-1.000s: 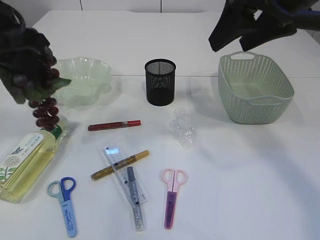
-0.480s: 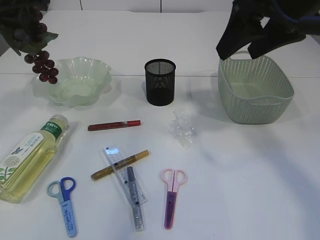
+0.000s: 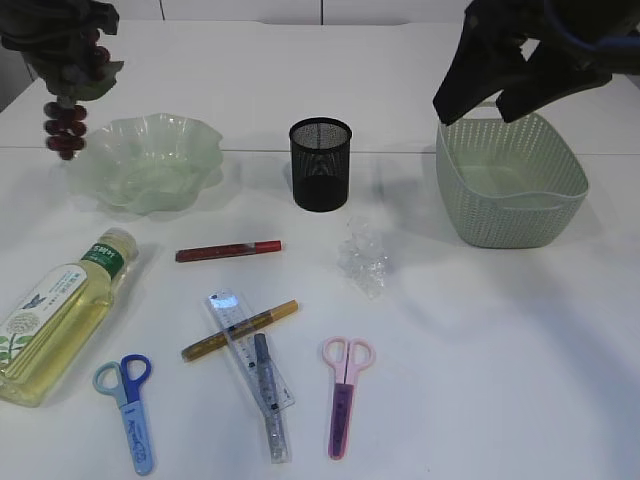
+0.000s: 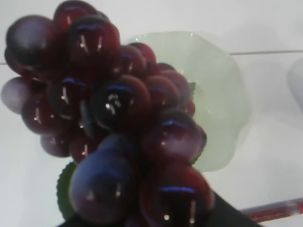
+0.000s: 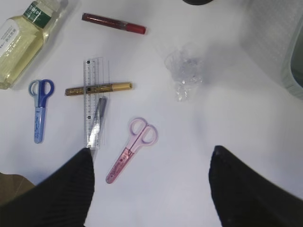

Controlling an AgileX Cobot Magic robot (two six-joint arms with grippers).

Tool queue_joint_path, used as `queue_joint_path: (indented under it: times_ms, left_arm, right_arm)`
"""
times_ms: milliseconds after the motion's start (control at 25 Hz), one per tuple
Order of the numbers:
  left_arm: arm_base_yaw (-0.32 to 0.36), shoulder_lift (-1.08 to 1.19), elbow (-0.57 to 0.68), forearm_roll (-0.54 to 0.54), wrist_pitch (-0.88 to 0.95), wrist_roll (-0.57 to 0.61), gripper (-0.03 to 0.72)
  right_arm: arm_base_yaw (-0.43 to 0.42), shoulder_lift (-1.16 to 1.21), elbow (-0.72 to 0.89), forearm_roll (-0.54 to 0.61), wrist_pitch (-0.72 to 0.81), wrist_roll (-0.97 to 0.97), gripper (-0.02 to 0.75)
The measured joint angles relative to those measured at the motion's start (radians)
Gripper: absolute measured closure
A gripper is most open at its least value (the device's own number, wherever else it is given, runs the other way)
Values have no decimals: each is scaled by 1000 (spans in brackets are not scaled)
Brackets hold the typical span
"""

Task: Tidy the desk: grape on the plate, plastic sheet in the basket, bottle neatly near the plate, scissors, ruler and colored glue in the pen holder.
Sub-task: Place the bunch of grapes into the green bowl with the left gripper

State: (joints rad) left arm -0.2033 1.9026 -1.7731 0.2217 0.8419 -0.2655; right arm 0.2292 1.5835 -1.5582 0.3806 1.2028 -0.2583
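My left gripper (image 3: 58, 38) is shut on the dark red grape (image 3: 62, 125), which hangs in the air just left of the pale green plate (image 3: 205, 140). In the left wrist view the grape (image 4: 118, 118) hides the jaws, with the plate (image 4: 222, 94) behind it. My right gripper (image 3: 483, 100) hovers open and empty over the basket (image 3: 500, 205). On the table lie the bottle (image 3: 55, 315), plastic sheet (image 3: 364, 258), ruler (image 3: 226, 307), blue scissors (image 3: 130, 410), pink scissors (image 3: 343, 395) and the red (image 3: 228, 250), gold (image 3: 262, 318) and silver (image 3: 270, 405) glue pens. The black mesh pen holder (image 3: 320, 164) stands mid-table.
The gold pen crosses the ruler and the silver pen lies along it (image 5: 93, 90). From the right wrist view I see the pink scissors (image 5: 132, 149) and plastic sheet (image 5: 185, 71) below, and the basket's wall (image 5: 272, 38) at the upper right.
My left gripper has carried the grape up and back from above the bottle to the plate's far left side. The right arm drifted slightly right over the basket.
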Motion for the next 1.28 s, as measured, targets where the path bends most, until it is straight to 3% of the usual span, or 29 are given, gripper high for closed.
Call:
queue_joint_path:
  times_ms: [680, 1280]
  left_arm:
    - [6, 126, -2, -73, -252, -14, 583]
    - [6, 271, -6, -103, -314, -16, 583]
  right_arm:
    - [0, 0, 0, -37, -36, 1, 154]
    - [0, 0, 0, -44, -36, 1, 154]
